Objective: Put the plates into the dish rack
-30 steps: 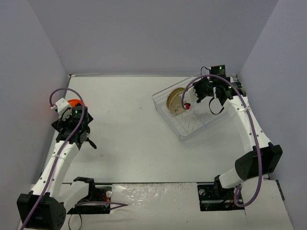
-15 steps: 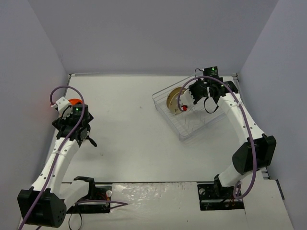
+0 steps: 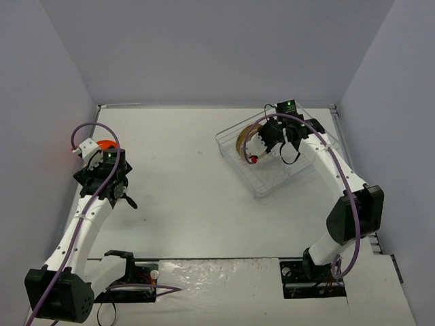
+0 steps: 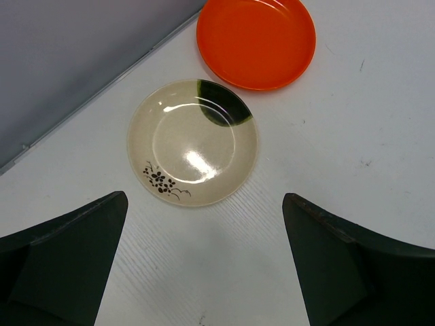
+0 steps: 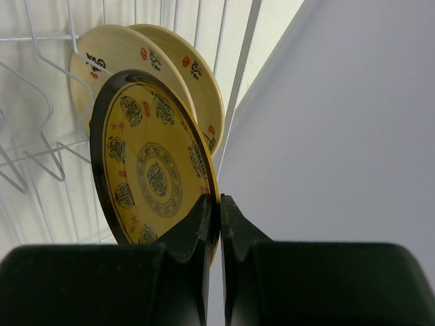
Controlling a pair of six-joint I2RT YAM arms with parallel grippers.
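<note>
Brown-rimmed yellow plate (image 5: 153, 176) stood upright in the dish rack (image 3: 285, 178), just beside two racked cream plates (image 5: 129, 51) | right jaws pinched its rim | left jaws spread above green-marked cream plate (image 4: 193, 142) and orange plate (image 4: 256, 41), both flat on bench (image 4: 353, 136) | risk: letting go before the wires caught it would probably tip it onto its neighbours; the thin edge grip might slip.

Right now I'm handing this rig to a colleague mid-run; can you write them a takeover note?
Left hand: open, empty, hovering over the sprig cream plate.
Right hand: shut on the rim of the dark-rimmed yellow plate, held upright at the dish rack.
Done: two cream plates stand in the rack.
Left to do: seat and release the held plate, then load the sprig plate and the orange plate, both flat on the table.
</note>
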